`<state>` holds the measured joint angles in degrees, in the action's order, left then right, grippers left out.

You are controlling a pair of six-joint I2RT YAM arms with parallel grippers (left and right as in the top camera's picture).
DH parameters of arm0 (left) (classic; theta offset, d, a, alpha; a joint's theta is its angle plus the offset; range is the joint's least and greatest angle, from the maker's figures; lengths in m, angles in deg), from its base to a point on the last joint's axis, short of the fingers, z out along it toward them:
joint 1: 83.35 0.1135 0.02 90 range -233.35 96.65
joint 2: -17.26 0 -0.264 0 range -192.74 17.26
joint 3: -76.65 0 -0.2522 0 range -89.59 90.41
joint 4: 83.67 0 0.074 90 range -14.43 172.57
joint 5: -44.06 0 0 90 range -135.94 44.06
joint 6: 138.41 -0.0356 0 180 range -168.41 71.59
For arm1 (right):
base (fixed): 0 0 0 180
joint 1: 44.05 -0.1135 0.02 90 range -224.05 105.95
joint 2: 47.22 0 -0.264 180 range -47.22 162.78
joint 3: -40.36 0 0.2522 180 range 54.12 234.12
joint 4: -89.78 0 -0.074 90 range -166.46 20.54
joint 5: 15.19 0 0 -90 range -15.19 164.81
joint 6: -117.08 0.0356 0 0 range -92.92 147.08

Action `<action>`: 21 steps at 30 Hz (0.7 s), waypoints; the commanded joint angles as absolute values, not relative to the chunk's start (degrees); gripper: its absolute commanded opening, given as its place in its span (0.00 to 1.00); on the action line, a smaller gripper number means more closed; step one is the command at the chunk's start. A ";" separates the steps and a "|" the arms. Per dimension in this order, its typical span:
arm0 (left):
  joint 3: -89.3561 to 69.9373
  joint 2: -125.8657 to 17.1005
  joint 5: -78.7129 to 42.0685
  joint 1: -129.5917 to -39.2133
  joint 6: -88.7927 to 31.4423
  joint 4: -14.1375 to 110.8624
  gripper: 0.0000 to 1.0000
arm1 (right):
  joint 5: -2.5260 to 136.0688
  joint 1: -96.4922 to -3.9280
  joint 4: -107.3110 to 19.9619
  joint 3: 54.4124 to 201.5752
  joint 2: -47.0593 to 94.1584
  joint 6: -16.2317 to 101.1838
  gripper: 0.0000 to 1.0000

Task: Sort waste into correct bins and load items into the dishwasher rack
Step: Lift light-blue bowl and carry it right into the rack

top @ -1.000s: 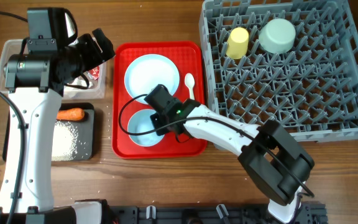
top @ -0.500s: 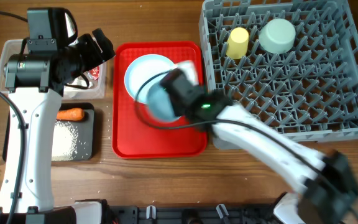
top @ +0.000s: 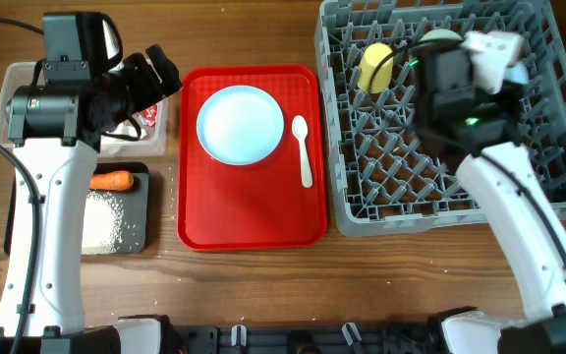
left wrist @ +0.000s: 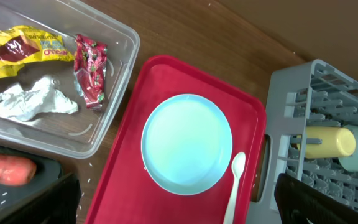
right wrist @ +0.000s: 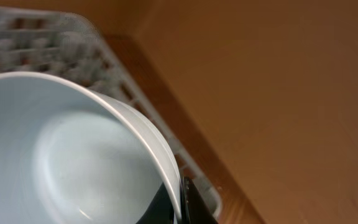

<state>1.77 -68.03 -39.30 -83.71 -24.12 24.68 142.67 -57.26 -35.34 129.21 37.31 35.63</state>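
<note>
Two bowls: one pale blue bowl (right wrist: 73, 143) is raised over the dishwasher rack (top: 519, 167); the other bowl (top: 442, 36) sits in the rack's far part near the yellow cup (top: 374, 65), partly hidden by my right arm.
Right gripper (right wrist: 178, 196): my jaws are pinched thin on the raised bowl's rim.
Left gripper (top: 153, 77): my jaws are spread wide with nothing between them, above the clear tub (top: 13, 84).
Red tray (top: 254, 221): the plate (top: 240, 123) lies on it, with the white spoon (top: 304, 149) just beside the plate.
Tub contents: yellow wrapper (left wrist: 17, 50), red wrapper (left wrist: 90, 70), tissue wad (left wrist: 36, 102).
Black tray (top: 136, 241): carrot (top: 112, 180) and rice (top: 106, 218).
</note>
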 commanded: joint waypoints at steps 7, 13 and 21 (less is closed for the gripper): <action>1.92 -68.01 -40.03 -83.41 -25.06 24.83 1.00 | 142.06 -49.96 -52.12 129.51 46.79 1.14 0.04; 1.92 -68.01 -40.03 -83.41 -25.06 24.83 1.00 | 139.35 -50.02 -52.60 129.47 50.14 -2.92 0.04; 1.92 -68.01 -40.03 -83.39 -25.06 24.83 1.00 | 137.16 -49.96 -53.32 129.47 53.02 -9.92 0.05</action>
